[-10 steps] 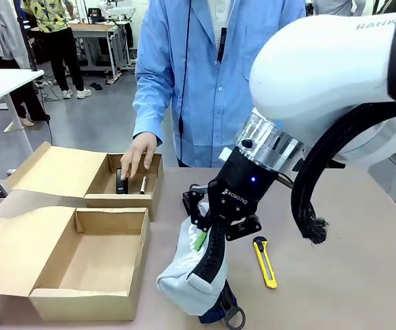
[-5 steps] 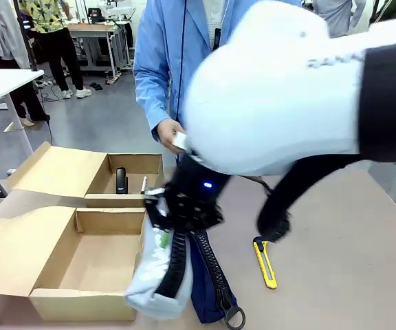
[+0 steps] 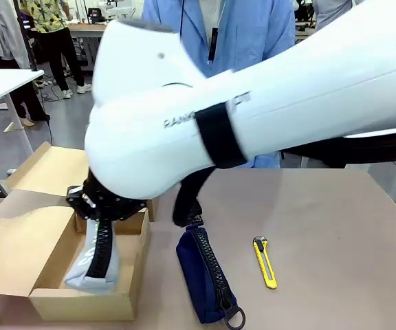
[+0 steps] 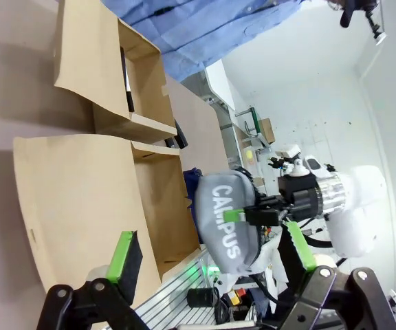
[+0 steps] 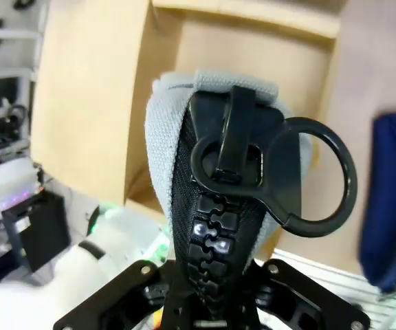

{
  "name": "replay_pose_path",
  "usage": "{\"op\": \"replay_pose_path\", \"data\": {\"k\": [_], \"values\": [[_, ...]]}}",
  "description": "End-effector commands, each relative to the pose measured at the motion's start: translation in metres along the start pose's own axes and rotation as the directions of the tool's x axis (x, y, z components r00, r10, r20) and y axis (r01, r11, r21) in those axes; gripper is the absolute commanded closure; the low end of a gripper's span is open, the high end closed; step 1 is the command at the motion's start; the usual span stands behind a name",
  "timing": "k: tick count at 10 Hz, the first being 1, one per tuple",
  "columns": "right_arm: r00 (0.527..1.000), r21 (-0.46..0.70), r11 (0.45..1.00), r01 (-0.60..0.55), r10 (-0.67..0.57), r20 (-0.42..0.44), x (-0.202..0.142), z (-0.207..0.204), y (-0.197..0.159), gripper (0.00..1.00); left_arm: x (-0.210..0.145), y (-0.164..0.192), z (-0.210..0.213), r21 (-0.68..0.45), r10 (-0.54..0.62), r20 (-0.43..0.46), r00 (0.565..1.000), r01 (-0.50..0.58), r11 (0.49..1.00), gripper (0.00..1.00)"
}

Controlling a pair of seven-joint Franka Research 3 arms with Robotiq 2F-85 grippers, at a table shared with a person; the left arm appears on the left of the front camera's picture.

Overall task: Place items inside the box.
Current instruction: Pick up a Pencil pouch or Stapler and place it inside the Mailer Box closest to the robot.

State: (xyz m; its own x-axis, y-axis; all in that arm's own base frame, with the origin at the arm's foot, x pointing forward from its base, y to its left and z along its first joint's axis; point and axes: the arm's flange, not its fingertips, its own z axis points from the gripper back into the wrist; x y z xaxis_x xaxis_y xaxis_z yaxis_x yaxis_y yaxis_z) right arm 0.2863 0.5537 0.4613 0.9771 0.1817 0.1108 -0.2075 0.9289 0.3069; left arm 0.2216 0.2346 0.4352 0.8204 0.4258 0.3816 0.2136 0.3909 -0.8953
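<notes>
My right gripper (image 3: 105, 212) has reached across to the left and is shut on a pale grey zip pouch (image 3: 91, 265). That pouch hangs down inside the large open cardboard box (image 3: 19, 247). A separate navy zip pouch lies on the table just right of the box. The right wrist view shows the black zipper and ring pull (image 5: 280, 175) above the box floor (image 5: 253, 62). In the left wrist view my left gripper (image 4: 212, 251) is open, off to the side, looking at the pouch (image 4: 222, 220).
A yellow utility knife (image 3: 265, 261) lies on the table right of the navy pouch. The smaller cardboard box (image 4: 139, 82) stands beyond the big one with a dark item (image 4: 125, 74) inside. A person in a blue shirt (image 3: 246, 27) stands at the far side.
My right arm has swung left, carrying the grey pouch from the middle of the table into the large box. The person's hand has left the smaller box.
</notes>
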Motion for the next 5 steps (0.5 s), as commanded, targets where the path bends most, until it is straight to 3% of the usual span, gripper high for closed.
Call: {"op": "replay_pose_path", "data": {"k": [1,5], "values": [[0.997,-0.03,0.997,0.07,-0.071,-0.023,0.026,-0.02,0.051,0.95,0.001,-0.002,-0.001,-0.018,-0.019,0.008,1.0,0.019,1.0,0.0],[0.991,-0.082,0.988,0.133,-0.134,-0.013,0.051,-0.06,0.057,0.95,0.001,-0.002,-0.001,-0.018,-0.019,0.008,1.0,0.019,1.0,0.0]]}}
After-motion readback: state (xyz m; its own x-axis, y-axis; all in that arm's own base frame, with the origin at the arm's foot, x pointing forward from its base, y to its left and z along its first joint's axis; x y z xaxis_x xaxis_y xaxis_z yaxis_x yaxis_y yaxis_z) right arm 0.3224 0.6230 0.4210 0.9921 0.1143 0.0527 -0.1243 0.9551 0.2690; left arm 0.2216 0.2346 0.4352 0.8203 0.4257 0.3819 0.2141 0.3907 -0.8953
